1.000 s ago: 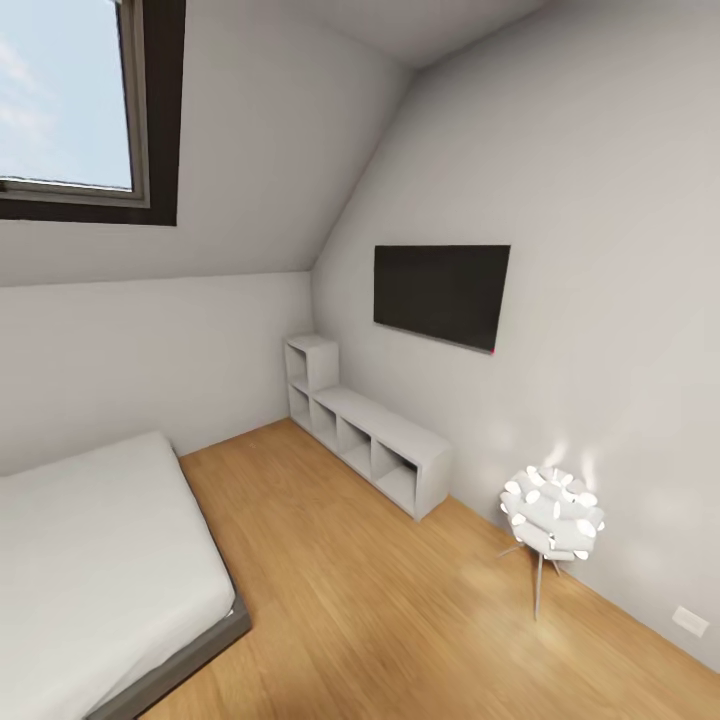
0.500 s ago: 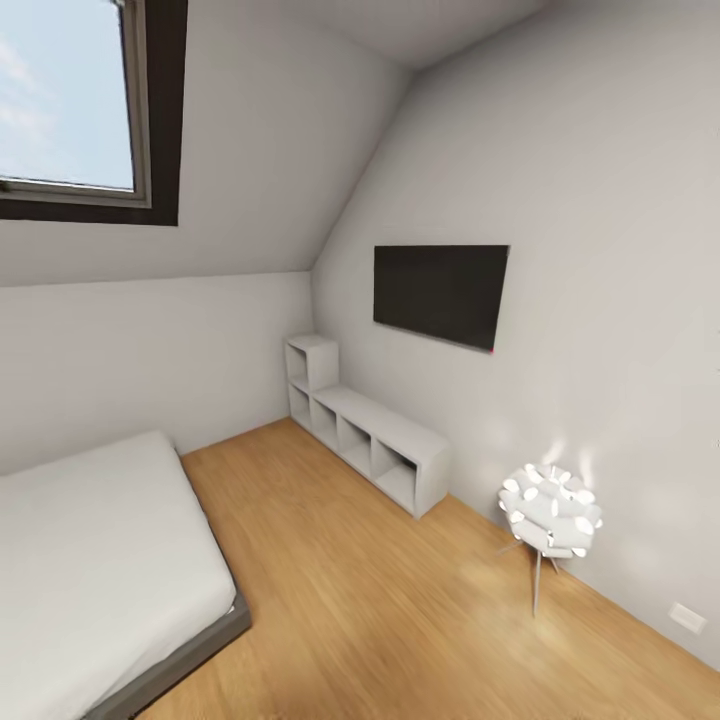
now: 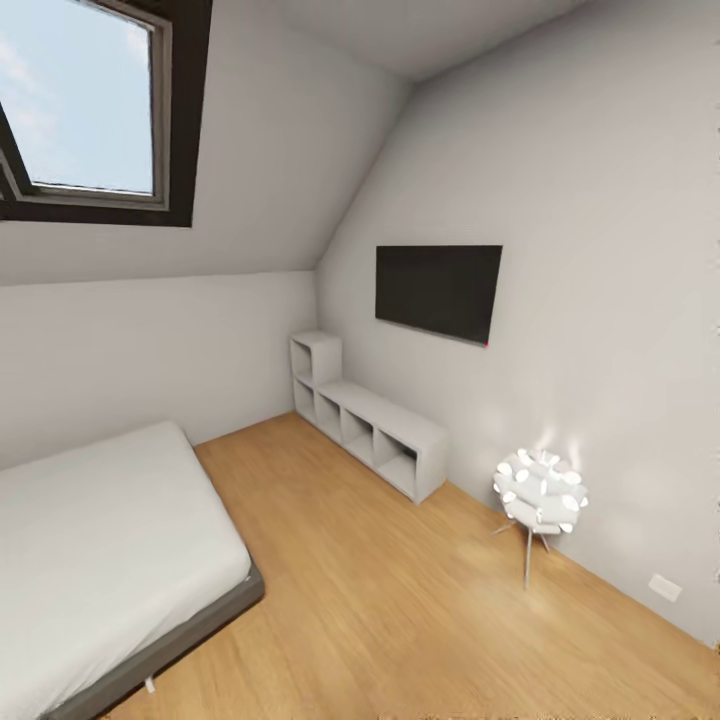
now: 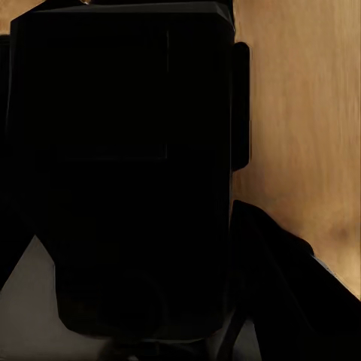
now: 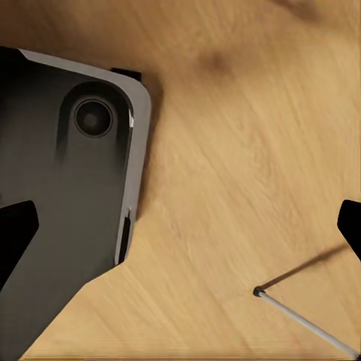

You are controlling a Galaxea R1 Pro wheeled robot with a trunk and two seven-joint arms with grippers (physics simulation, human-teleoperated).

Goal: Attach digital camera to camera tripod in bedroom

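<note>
Showing more window (image 3: 80, 110) now, with lamp (image 3: 540, 492) and bed (image 3: 100, 560) shifted.

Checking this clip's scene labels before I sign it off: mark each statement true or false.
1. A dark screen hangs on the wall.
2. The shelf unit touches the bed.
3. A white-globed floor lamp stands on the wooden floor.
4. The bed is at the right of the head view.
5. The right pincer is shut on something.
1. True: the screen hangs on the wall.
2. False: the shelf unit stands against the wall below the screen, apart from the bed.
3. True: the floor lamp stands on the wooden floor, close to the wall.
4. False: the bed is at the left.
5. False: the right pincer is open, with its fingertips wide apart over the floor.
</note>
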